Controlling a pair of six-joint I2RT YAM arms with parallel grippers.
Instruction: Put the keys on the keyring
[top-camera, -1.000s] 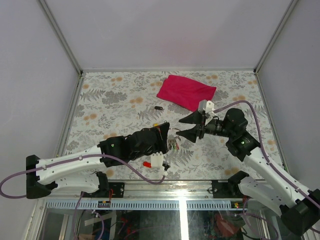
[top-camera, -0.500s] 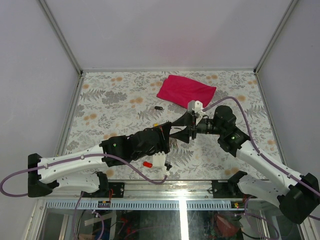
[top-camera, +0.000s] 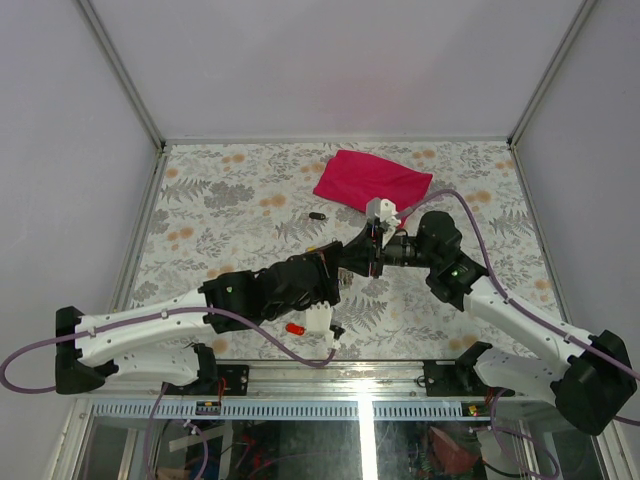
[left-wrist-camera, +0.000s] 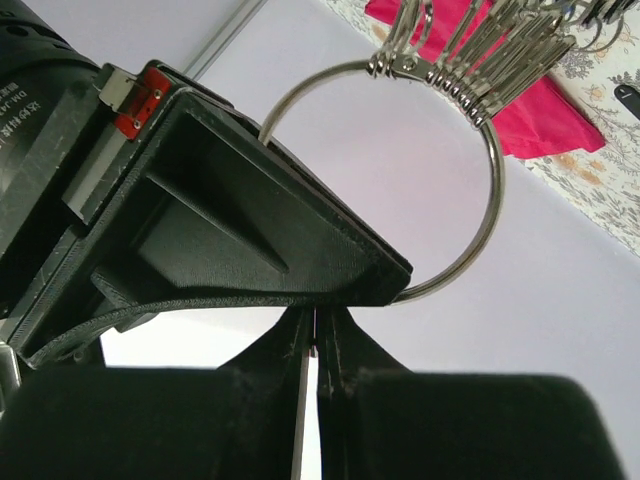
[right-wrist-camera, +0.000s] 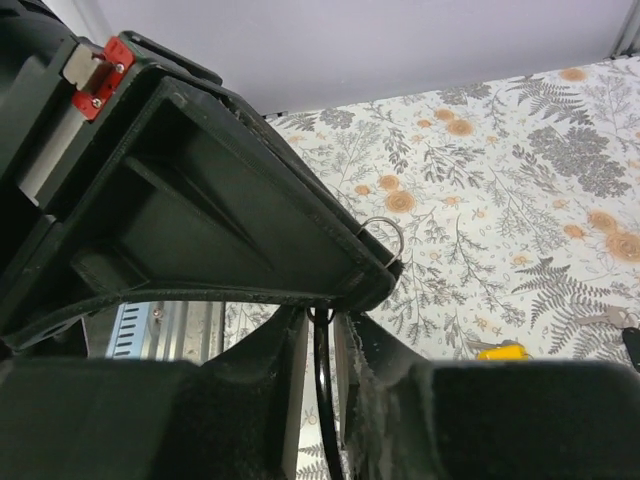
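Note:
The silver keyring (left-wrist-camera: 492, 190) hangs in the air between my two grippers, with its bunch of keys (left-wrist-camera: 500, 55) at the top of the left wrist view. My left gripper (left-wrist-camera: 314, 335) is shut on the ring's lower edge. My right gripper (right-wrist-camera: 322, 340) meets it from the right (top-camera: 362, 255), jaws nearly together with the ring seen edge-on (right-wrist-camera: 323, 400) between them. A bit of ring (right-wrist-camera: 388, 232) pokes past its finger. The loose yellow key (right-wrist-camera: 500, 351) lies on the table; it also shows in the top view (top-camera: 312, 250). The red key (top-camera: 295, 328) lies by the left arm's wrist (top-camera: 316, 320).
A magenta cloth (top-camera: 372, 183) lies at the back middle of the floral table (top-camera: 220, 210). A small black object (top-camera: 317, 215) lies left of the cloth. Both arms cross over the table's near middle. The front rail (top-camera: 360, 375) runs along the near edge.
My right gripper has moved left to meet the left gripper, and its fingers have closed from wide open onto the ring. The left arm has barely moved.

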